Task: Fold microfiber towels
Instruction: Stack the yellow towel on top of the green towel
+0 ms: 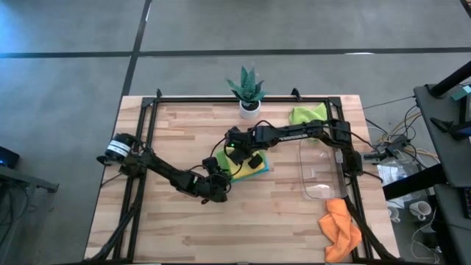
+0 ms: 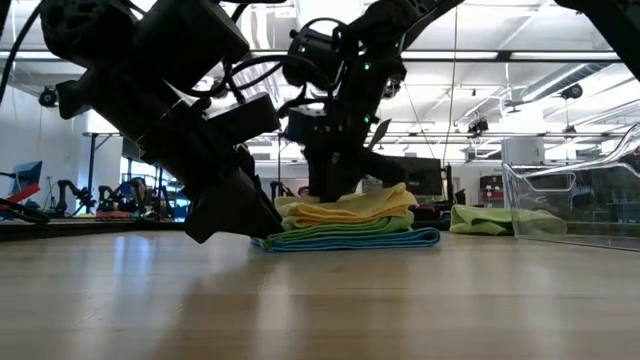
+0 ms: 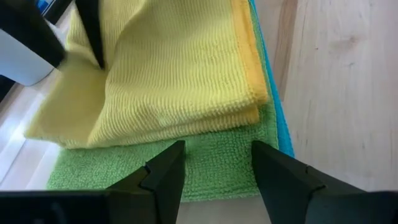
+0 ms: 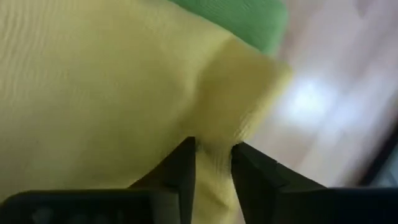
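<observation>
Roughly midway, judging by the piles. Left claw (image 1: 221,184) just beside the stack's near-left edge, fingers spread and holding nothing, pointed at the stack's edge in the left wrist view. Stack itself on the worktop (image 1: 184,228), a little in front of the potted plant (image 1: 247,88): light blue towel (image 2: 350,243) at the bottom, lime green towel (image 3: 205,168) over it, both folded flat and seemingly finished. Yellow towel (image 3: 174,74) on top, doubled over but not yet squared, one loose corner lifted. Right claw (image 4: 214,158) over the stack, on the plant side of it, partly open at that yellow corner, apparently mid-fold. Farther right, level with the plant near the worktop's back edge, second lime green towel (image 1: 307,114) crumpled and unfolded. Clear plastic tray (image 1: 320,173) to the right of the stack, nothing visible inside. Orange towel (image 1: 341,230) bunched at the front right corner, well apart from the plant, untouched. Left to do, by this reckoning: finishing the yellow, then the green and the orange.
</observation>
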`<state>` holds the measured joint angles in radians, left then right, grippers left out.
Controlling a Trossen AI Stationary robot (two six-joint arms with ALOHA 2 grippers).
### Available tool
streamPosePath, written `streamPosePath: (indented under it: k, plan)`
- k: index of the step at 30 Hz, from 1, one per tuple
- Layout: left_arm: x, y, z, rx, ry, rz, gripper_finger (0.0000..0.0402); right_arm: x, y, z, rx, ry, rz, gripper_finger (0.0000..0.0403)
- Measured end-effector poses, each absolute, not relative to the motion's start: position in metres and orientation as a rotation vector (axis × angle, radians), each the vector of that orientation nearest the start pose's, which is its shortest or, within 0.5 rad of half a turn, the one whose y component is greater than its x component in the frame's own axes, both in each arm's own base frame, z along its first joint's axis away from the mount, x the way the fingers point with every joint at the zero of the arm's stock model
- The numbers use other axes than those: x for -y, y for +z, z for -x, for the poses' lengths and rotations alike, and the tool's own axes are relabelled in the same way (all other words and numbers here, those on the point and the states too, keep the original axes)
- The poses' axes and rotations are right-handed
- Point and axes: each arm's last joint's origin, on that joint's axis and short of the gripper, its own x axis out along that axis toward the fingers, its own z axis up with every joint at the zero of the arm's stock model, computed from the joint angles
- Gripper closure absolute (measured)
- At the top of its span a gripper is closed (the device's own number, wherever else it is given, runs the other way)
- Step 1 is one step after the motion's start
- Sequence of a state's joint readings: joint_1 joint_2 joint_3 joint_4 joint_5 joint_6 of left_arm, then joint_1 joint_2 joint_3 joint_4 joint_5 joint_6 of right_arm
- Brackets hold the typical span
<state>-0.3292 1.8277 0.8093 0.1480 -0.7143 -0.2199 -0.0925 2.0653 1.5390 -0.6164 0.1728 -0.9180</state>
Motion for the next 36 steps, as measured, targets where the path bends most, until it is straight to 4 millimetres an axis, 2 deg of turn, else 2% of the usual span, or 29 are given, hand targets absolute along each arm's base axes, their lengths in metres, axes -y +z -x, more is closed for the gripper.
streamPosePath:
  k: [4, 7, 10, 13, 16, 21, 24, 28, 32, 36]
  plan:
    - [0.086, 0.124, -0.312, -0.688, 0.436, -0.216, 0.0230, 0.044, 0.208, -0.412, -1.223, 0.224, 0.823, 0.0298]
    - [0.088, 0.144, -0.309, -0.636, 0.423, -0.201, 0.0230, 0.038, 0.229, -0.393, -1.283, 0.174, 0.673, 0.0297]
    - [0.087, 0.165, -0.306, -0.576, 0.410, -0.162, 0.0230, 0.027, 0.243, -0.370, -1.352, 0.163, 0.443, 0.0304]
    - [0.085, 0.183, -0.305, -0.508, 0.394, -0.116, 0.0230, 0.015, 0.238, -0.349, -1.428, 0.149, 0.284, 0.0313]
    - [0.072, 0.189, -0.310, -0.466, 0.428, -0.101, 0.0230, 0.007, 0.218, -0.335, -1.465, 0.131, 0.246, 0.0322]
    - [0.052, 0.164, -0.323, -0.503, 0.478, -0.085, 0.0230, 0.005, 0.185, -0.330, -1.442, 0.091, 0.203, 0.0329]
    - [0.052, 0.145, -0.331, -0.541, 0.460, -0.087, 0.0230, 0.005, 0.180, -0.336, -1.375, 0.104, 0.206, 0.0330]
    - [0.054, 0.125, -0.339, -0.590, 0.432, -0.098, 0.0230, 0.004, 0.193, -0.350, -1.266, 0.113, 0.239, 0.0330]
    - [0.054, 0.119, -0.341, -0.602, 0.428, -0.102, 0.0230, 0.004, 0.209, -0.361, -1.173, 0.102, 0.255, 0.0333]
    - [0.054, 0.118, -0.340, -0.609, 0.429, -0.104, 0.0230, 0.011, 0.207, -0.362, -1.174, 0.066, 0.222, 0.0335]
